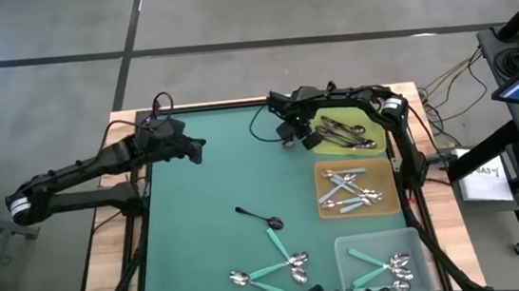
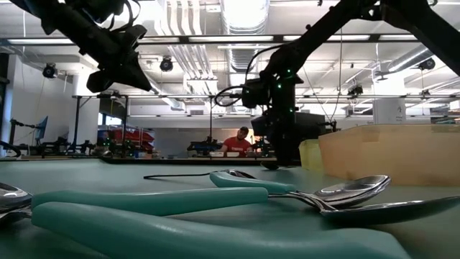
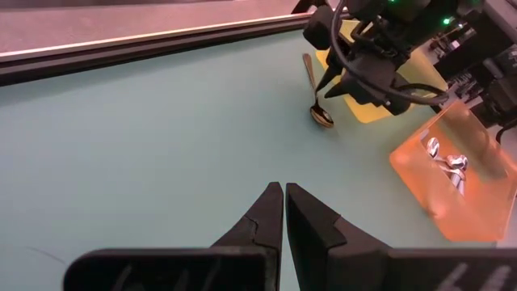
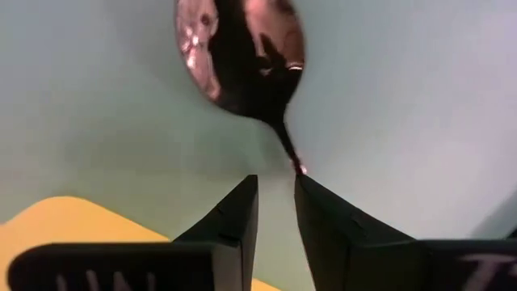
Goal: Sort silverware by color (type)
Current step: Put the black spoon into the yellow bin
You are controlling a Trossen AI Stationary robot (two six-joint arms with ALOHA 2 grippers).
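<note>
A: Which step is in hand?

B: Dark-handled spoons, by my read. The right gripper [image 1: 289, 135] sits just beside the flat yellow tray [image 1: 369, 118], on its side away from the desk edge. A dark-handled spoon with a shiny dark bowl [image 4: 242, 56] lies ahead of its fingers [image 4: 230, 214], on the green desk [image 1: 210, 227].

A: Is it gripped?

B: Fingers are narrowly parted with the thin neck of the handle at the right-hand finger's tip, not in the gap. They don't clamp it.

A: Left side?

B: The left gripper [image 3: 284, 194] waits over bare desk well away from the yellow tray, fingers closed, holding nothing.

A: Where's the rest of the silverware?

B: Dark spoons already lie in the yellow tray. Light-blue-handled spoons [image 1: 350, 189] fill the orange tray [image 1: 322, 170] next to it. Beyond that, the clear tray [image 1: 346, 250] holds teal ones. Loose teal-green-handled spoons [image 1: 276, 263] and one dark spoon [image 1: 257, 217] lie on the open desk, well clear of the yellow tray.

A: Next move?

B: Probably grip this spoon, carry it over the yellow tray rim and let go. It needs enough height that the hanging bowl clears the rim.
</note>
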